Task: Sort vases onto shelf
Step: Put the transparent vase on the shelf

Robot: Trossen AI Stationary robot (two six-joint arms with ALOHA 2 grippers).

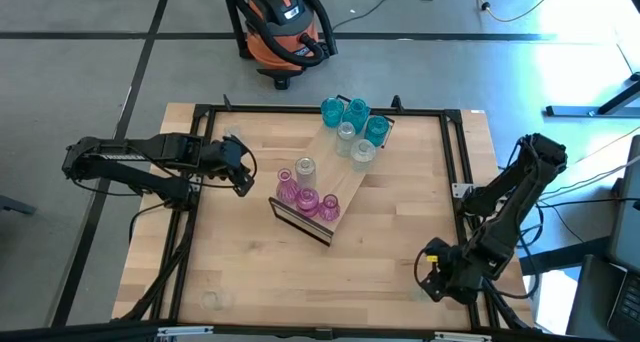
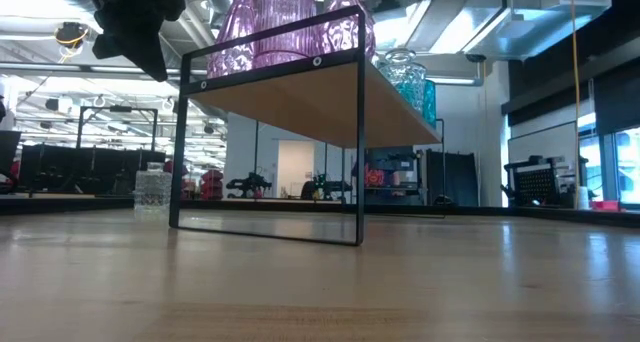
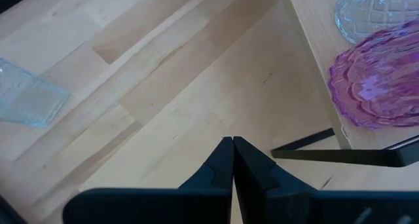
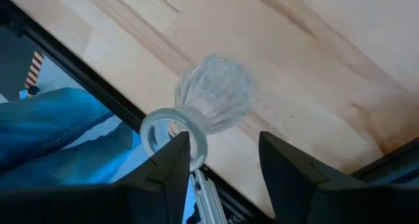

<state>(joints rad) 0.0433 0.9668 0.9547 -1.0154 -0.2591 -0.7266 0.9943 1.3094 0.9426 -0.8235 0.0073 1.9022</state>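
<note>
1. The shelf [image 1: 335, 172] stands slantwise on the middle of the desk [image 1: 250, 272]. Its dark-edged short end faces the near side.
2. On the far end of the shelf stand 3 teal vases [image 1: 355, 112], with 2 clear vases [image 1: 350, 132] just beside them toward the middle.
3. On the near end stand 3 pink vases [image 1: 308, 200], touching or nearly so, with 1 more clear vase [image 1: 305, 167] just beside them.
4. The low view shows the board raised on a thin dark frame, with pink vases [image 2: 285, 22] above it.
5. The left gripper [image 1: 243, 177] hovers just beside the near end of the shelf, on its left. Its fingers [image 3: 222, 165] are pressed together and hold nothing.
6. The right gripper [image 1: 432, 272] is low at the near right corner of the desk. Its fingers [image 4: 173, 162] stand apart around a clear vase [image 4: 209, 99] standing upright by the desk's edge. Whether they touch the neck cannot be told.
7. A small clear vase [image 2: 152, 190] stands on the desk to the left of the shelf.
</note>
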